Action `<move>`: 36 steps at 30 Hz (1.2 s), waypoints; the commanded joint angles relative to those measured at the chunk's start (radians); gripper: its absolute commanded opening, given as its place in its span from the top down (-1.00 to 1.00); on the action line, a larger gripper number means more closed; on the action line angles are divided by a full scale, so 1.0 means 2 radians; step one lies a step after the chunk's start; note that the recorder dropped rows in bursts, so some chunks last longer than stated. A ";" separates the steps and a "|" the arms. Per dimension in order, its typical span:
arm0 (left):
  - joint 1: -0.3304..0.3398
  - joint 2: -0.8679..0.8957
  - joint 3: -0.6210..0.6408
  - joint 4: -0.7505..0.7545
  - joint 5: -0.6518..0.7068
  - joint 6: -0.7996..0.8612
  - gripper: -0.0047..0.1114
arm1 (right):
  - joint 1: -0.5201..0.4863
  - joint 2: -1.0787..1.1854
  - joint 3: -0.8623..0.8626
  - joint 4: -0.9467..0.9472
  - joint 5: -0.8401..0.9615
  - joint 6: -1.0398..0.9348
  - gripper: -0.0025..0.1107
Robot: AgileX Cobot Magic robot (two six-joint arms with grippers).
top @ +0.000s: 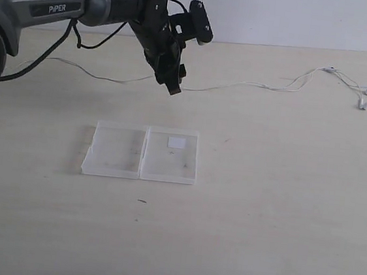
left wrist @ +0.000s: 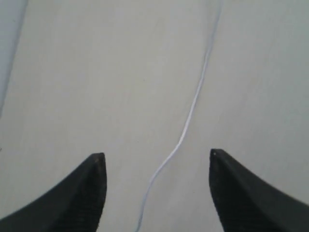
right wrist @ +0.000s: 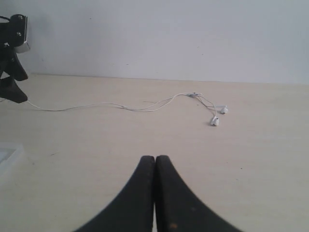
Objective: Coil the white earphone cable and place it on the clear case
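Note:
The white earphone cable [top: 261, 86] lies stretched across the far part of the table, its two earbuds [top: 365, 103] at the far right. My left gripper [top: 174, 84] hangs just over the cable's middle stretch. In the left wrist view it [left wrist: 157, 155] is open, and the thin wire [left wrist: 193, 106] runs on the table between the two fingers without touching either. The clear case [top: 141, 153] lies open and flat nearer the front, with a small white label [top: 176, 143] on its right half. My right gripper [right wrist: 155, 159] is shut and empty, well above the table, facing the cable [right wrist: 120, 105] and earbuds [right wrist: 215, 121].
The left arm's thick black cable [top: 34, 63] loops down at the far left. A pale wall [right wrist: 169, 34] rises behind the table's far edge. A corner of the case [right wrist: 9, 154] shows in the right wrist view.

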 commanded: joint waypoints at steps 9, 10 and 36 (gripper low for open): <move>-0.011 0.034 -0.003 0.047 -0.015 0.009 -0.11 | -0.002 -0.002 0.002 -0.001 -0.004 -0.001 0.96; -0.011 0.034 -0.003 0.047 -0.019 0.009 -0.11 | -0.002 -0.002 0.002 -0.001 -0.004 -0.001 0.96; -0.011 0.059 -0.003 0.109 -0.034 0.017 0.24 | -0.002 -0.002 0.002 -0.001 -0.004 -0.001 0.96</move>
